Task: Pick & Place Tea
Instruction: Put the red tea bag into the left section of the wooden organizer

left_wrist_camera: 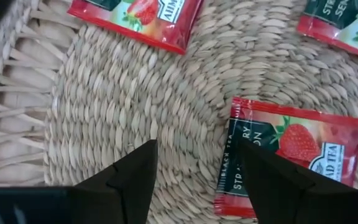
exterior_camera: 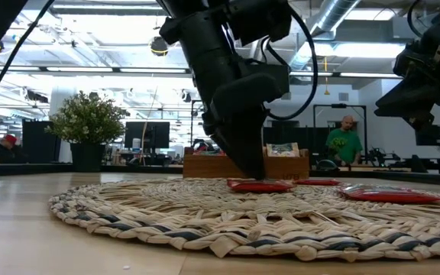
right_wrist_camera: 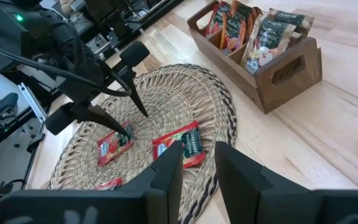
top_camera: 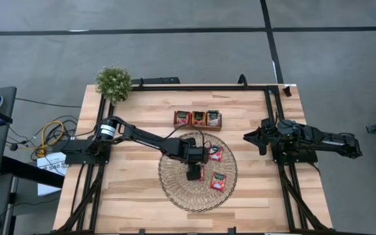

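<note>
The left end effector [top_camera: 194, 173] hung half open and empty over the woven mat [top_camera: 175, 189], one finger [left_wrist_camera: 272, 180] overlapping a red tea sachet [left_wrist_camera: 291, 158] — closing off-centre risked skidding the flat packet. The right end effector [top_camera: 261, 138] waited partly open, empty, above the counter.

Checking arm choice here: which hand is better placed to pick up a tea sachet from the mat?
Left. The left hand hovers open over a tea sachet on the mat; the right hand waits off the mat.
</note>
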